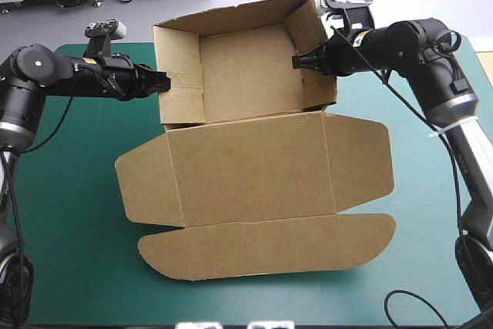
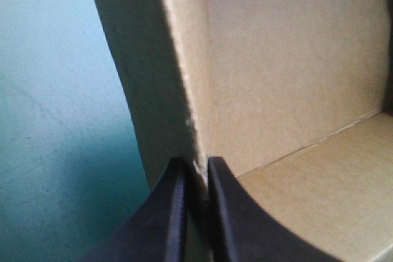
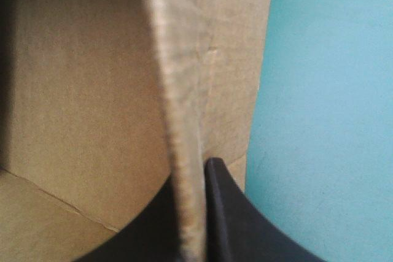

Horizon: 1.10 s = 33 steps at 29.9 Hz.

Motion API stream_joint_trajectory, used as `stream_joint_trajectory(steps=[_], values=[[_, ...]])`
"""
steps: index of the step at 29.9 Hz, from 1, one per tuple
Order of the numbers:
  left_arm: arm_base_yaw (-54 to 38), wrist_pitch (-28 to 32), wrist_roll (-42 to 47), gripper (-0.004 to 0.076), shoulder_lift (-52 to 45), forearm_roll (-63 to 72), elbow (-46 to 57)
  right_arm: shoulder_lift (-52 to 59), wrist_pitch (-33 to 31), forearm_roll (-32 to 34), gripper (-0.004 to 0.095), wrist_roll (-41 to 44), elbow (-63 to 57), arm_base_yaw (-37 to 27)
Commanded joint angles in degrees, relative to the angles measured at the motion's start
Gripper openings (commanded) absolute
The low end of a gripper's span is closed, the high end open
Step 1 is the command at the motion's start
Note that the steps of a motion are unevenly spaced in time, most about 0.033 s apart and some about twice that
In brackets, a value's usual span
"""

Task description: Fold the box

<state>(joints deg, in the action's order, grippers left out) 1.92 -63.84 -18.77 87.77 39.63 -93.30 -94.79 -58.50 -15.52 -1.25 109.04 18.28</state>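
The brown box (image 1: pixel 246 67) is held up above the far half of the teal-green cover (image 1: pixel 69 252), about midway between the table's left and right edges. Its far part stands as an open tray, with the far wall (image 1: pixel 231 17), left wall (image 1: pixel 181 67) and right wall (image 1: pixel 317 90) raised around the floor. The lid (image 1: pixel 250 175) hangs down from the tray and reaches toward the near edge. It has a rounded left flap (image 1: pixel 146 182), a rounded right flap (image 1: pixel 362 167) and a long front flap (image 1: pixel 269 248) nearest the robot.

The left gripper (image 1: pixel 160 82) comes in from the left and is pinched on the top edge of the left wall. In its wrist view the two black fingers (image 2: pixel 175 213) are all but together, with only the thickness of the board between them, the tray's inside on one side and bare cover on the other.

The right gripper (image 1: pixel 296 61) reaches in from the right and grips the right wall the same way. In its wrist view the wall's edge runs straight down between the fingers. The inner finger is mostly hidden behind the board, so the grip seems just as tight, though only the outer finger shows clearly
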Motion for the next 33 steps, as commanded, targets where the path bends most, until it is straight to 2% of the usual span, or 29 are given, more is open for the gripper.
stream_joint_trajectory(steps=[1, 5, 11, 14, 20, 25, 33], values=[[3.16, 5.31, -0.37, -0.0009, -1.68, 4.01, -1.42, 2.71, -0.74, -5.78, -0.0011, 0.49, 1.82, 1.01], [7.12, 6.11, 2.54, -0.0009, -1.8, -0.6, -1.42, 2.69, -5.48, -0.94, -0.001, 3.54, 1.71, 1.01], [13.68, 4.54, 10.7, -0.0009, -1.8, -15.02, -1.42, 1.72, -13.1, 4.56, -0.001, 8.81, 1.0, 1.11], [16.88, 2.71, 13.78, -0.0009, -1.7, -20.27, -1.42, 1.02, -13.1, 3.65, -0.001, 10.51, -1.64, 1.64], [19.65, -0.04, 18.77, -0.0009, -0.11, -25.33, -1.42, -2.18, -12.83, 10.2, -0.0011, 12.42, -11.68, 6.34], [19.65, -5.2, 19.68, -0.0009, 4.28, -26.23, -1.38, -3.97, -9.11, 10.6, -0.0011, 14.02, -14.89, 7.98], [19.65, -4.64, 20.7, -0.0009, 11.22, -26.28, -0.8, -4.87, -2.89, 11.67, -0.0013, 16.78, -14.89, 7.98]])
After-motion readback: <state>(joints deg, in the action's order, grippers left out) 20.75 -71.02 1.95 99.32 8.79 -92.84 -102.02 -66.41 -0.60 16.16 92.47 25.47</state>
